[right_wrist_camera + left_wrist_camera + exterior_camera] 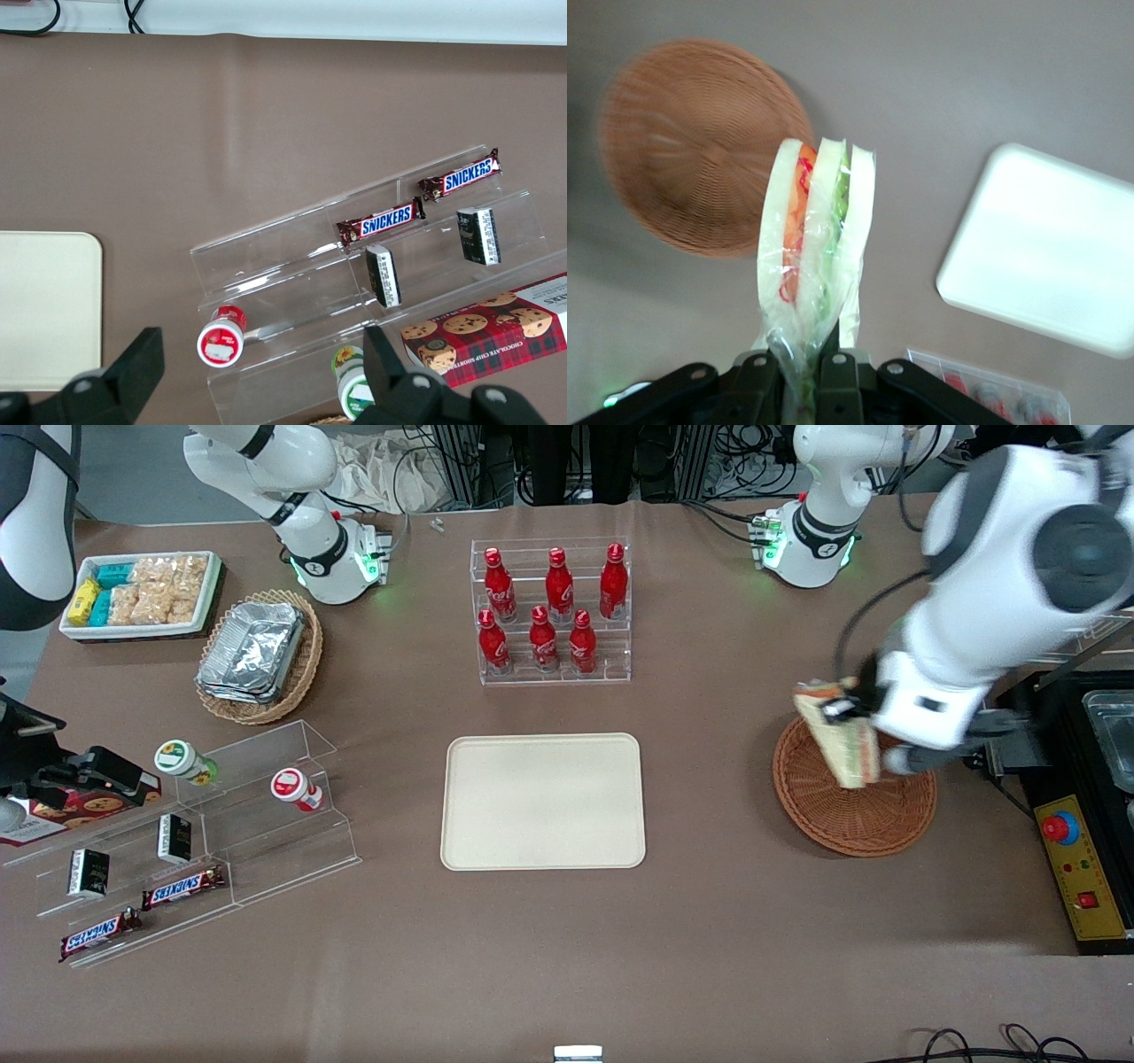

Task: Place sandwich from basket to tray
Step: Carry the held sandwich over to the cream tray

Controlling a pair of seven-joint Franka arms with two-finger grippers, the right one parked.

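My left gripper (842,707) is shut on the sandwich (840,735), a plastic-wrapped wedge of white bread with orange-red and green filling. It holds the sandwich in the air above the round reddish-brown wicker basket (886,819), which has nothing in it. In the left wrist view the gripper (800,372) pinches the sandwich (819,235) by its wrapped end, with the basket (691,150) and the tray (1050,248) below. The cream-beige tray (542,801) lies bare at the table's middle, toward the parked arm from the basket.
A clear rack of red cola bottles (549,611) stands farther from the camera than the tray. A tan basket with foil containers (257,655), a white snack box (142,593) and an acrylic shelf with Snickers bars (182,886) lie toward the parked arm's end. A control box with a red button (1076,864) sits beside the basket.
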